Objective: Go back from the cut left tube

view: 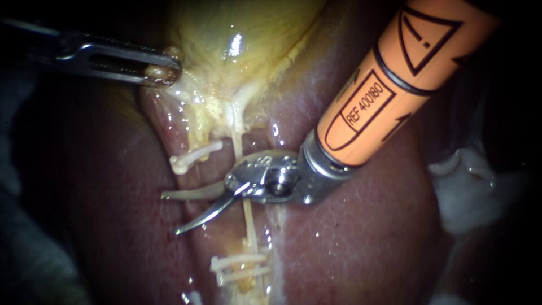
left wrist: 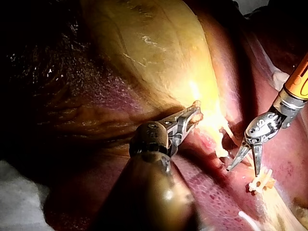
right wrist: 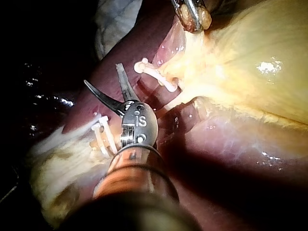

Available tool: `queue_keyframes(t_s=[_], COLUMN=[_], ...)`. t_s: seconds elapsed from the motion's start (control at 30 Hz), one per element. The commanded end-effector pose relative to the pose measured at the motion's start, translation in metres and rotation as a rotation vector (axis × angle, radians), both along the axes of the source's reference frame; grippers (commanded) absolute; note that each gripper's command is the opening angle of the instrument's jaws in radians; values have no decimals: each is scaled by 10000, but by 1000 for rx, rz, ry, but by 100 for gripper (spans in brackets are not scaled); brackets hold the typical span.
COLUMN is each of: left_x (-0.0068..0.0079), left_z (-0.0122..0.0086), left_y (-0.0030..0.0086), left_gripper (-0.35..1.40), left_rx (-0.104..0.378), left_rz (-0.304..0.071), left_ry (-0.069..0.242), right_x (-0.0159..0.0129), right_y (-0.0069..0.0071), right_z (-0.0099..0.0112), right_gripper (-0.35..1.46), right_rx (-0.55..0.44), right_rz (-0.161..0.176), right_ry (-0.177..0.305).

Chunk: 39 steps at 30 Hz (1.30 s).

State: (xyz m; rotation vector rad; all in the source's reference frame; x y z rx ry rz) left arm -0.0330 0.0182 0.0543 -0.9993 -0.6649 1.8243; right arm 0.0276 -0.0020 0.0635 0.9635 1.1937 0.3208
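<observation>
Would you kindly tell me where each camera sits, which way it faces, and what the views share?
Endoscope view: close to the tissue, facing the liver and gallbladder; left instrument enters from the left, right instrument from upper right.
Left wrist view: on the left arm, looking along its own shaft to jaws shut on the gallbladder.
Right wrist view: on the right arm, looking along its shaft to open blades near the clips.
Shared: all three show both instruments and the clips.
</observation>
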Motion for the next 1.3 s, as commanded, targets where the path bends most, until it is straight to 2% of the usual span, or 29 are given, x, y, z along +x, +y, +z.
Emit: queue_keyframes(t_s=[0.03, 0.13, 0.2, 0.33, 0.43, 0.5, 0.6, 0.83, 0.93, 1.1, 1.3], left_x=[0, 0, 1, 2, 2, 3, 3, 3, 3, 3, -2], left_z=[0, 1, 1, 1, 2, 2, 2, 2, 2, 3, 7], left_y=[0, 1, 1, 1, 1, 2, 2, 2, 2, 2, -1], left_gripper=[-35, -35, -35, -35, -35, -35, -35, -35, -35, -35, -35], left_rx=[0, 0, 0, -2, -2, -2, -2, -2, -2, -2, -5], left_rz=[-1, 0, 0, -2, -2, -2, -2, -1, -1, -1, -4], left_ry=[0, 0, 0, 1, 1, 1, 1, 1, 1, 1, 4], right_x=[-2, -10, -18, -42, -66, -83, -111, -182, -201, -214, -216], right_y=[0, -4, -8, -16, -15, -11, -1, 17, 24, 33, 34], right_z=[-1, -6, -12, -30, -47, -59, -76, -99, -105, -111, -112], right_gripper=[136, 141, 145, 145, 145, 145, 145, 145, 145, 145, 145], right_rx=[-5, -22, -107, -294, -416, -479, -557, -641, -665, -662, -655], right_rz=[15, 87, 147, 222, 253, 247, 213, 174, 150, 151, 152], right_ry=[-8, -44, -59, -72, -100, -142, -204, -288, -324, -355, -356])
